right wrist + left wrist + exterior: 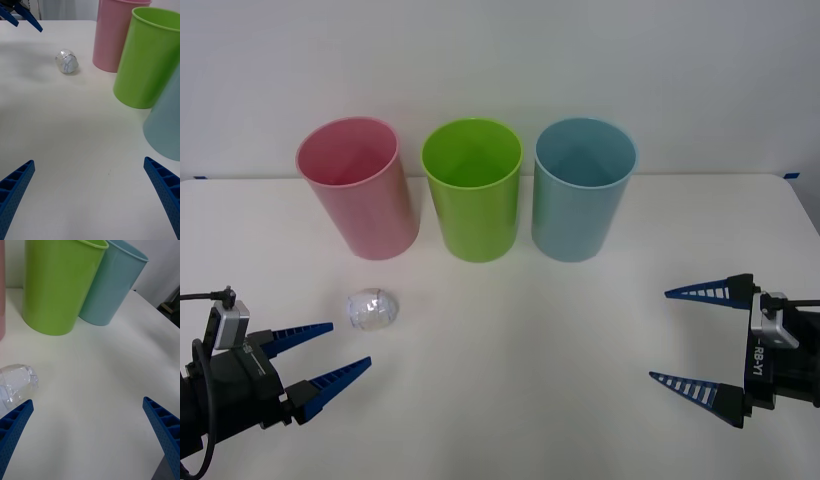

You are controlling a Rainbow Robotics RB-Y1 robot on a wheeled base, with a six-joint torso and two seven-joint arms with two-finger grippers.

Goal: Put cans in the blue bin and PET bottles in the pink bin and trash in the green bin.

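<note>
White table (510, 340), plain and matte. Standing upright on it in a row: green bin (472, 190) in the middle, pink bin (358, 187) just to its left, blue bin (582, 188) just to its right. Lying nearer than the pink bin, apart from it: trash (371, 310), a crumpled clear-film ball.

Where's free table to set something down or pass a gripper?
Widest bare patch: table centre, between left gripper and right gripper, in front of the green bin and blue bin. Crowded: the bin row with the pink bin, narrow gaps. Trash sits just ahead of the left gripper.
</note>
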